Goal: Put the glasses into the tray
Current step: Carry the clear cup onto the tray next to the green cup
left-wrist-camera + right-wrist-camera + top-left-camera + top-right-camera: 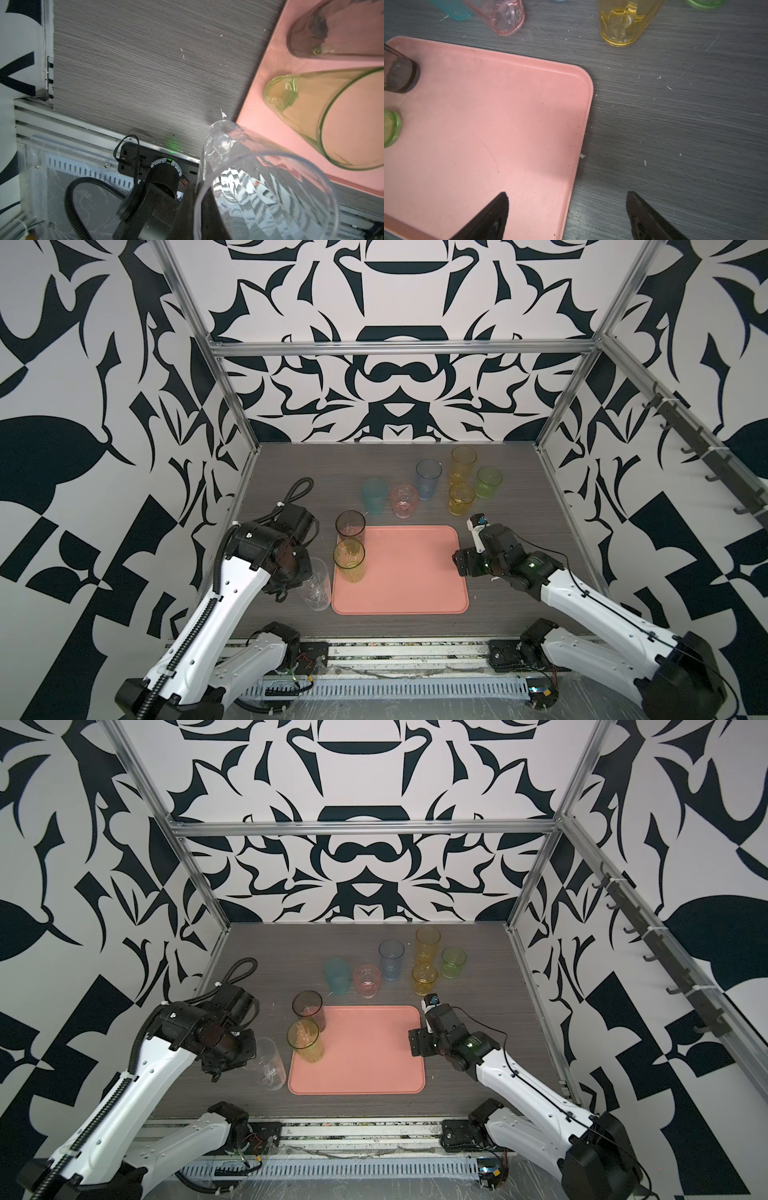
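Grips the clear glass (316,593) by its wall in the left gripper (200,211), jaws closed on the rim with one finger inside and one outside. Holds it just off the left edge of the tray (411,576), near the tray's front left corner; cannot tell whether its base touches the table (332,464).

Holds the right gripper (566,195) wide open and empty over the tray's right edge, one finger above the tray's pink floor, the other above the table just beside the tray.

On the tray, both upright along its left edge: the smoky grey glass (351,529) in the far left corner and the yellow-green glass (350,568) just in front of it, bases apart in the left wrist view.

Off the tray, upright on the table beyond its far edge: the teal glass (374,495) and the pink glass (404,501) side by side, nearest that edge, about opposite the tray's middle; the blue glass (428,480) farther back, a little toward the tray's right side; the short amber glass (461,499) beyond the tray's far right corner, with the tall amber glass (462,464) right behind it and the green glass (488,482) just to the right of both
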Controlling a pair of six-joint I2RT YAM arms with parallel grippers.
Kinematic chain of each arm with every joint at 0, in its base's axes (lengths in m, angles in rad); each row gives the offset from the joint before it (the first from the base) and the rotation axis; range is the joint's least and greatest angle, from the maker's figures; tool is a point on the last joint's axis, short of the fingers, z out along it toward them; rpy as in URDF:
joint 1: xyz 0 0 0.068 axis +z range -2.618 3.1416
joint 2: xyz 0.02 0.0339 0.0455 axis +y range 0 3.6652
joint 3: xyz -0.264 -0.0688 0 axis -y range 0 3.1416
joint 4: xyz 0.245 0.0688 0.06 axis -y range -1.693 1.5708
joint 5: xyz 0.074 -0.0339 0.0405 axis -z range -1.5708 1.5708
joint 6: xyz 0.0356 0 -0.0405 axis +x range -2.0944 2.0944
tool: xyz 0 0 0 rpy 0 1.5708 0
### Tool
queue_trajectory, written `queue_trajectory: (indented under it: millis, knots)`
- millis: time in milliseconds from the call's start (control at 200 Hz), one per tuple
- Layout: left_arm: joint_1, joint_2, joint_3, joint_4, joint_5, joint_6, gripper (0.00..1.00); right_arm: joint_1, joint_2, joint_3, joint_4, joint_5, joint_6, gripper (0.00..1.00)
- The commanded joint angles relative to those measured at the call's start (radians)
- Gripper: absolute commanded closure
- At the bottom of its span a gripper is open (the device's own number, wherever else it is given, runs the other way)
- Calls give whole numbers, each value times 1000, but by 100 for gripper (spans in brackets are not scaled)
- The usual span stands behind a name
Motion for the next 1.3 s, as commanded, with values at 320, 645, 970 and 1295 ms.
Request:
queue_trajectory:
  millis: [320, 645, 970, 1295]
  knots:
    - [-217, -105, -105, 57, -24, -190, 100, -3, -5, 6, 21, -11, -9, 9]
    - [-375, -79, -151, 155, -115, -244, 100, -2, -8, 5, 23, -11, -8, 9]
    - [-426, -60, -195, 265, -95, -243, 100, -3, -3, 6, 24, -12, -10, 9]
    - [-456, -34, -209, 277, -113, -229, 100, -2, -2, 6, 24, -14, -10, 9]
